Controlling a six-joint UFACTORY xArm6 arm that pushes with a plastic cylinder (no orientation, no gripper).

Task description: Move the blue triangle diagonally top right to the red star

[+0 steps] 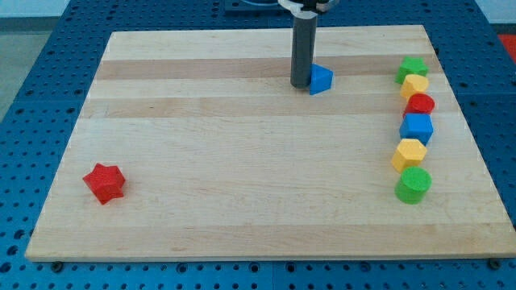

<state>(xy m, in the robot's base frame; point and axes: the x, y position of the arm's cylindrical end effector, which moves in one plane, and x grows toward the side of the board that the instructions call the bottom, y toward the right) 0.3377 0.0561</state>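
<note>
The arm carries no fingers; it ends in a straight dark rod, so nothing is held and no opening state applies. The rod's tip (301,84) rests on the wooden surface (242,185) near the view's top centre.

The blue triangle (321,79) lies immediately to the view's right of the tip, touching it or very nearly so; contact cannot be confirmed. The red star (104,183) lies well apart from the tip, toward the view's bottom left.

A column of six blocks stands far to the view's right of the tip. From top to bottom: a green block (412,69), a yellow block (416,84), a red block (420,104), a blue block (417,127), a yellow hexagon-like block (409,153) and a green cylinder (414,184).

Step in hand, as a judgement: the positioning stage. The triangle is still far from its goal, a spot diagonally up and right of the star.

The next move calls for the tip on the triangle's upper-right side, then a long push down-left, stopping short of the star.

No brands, labels or legible writing are visible.
</note>
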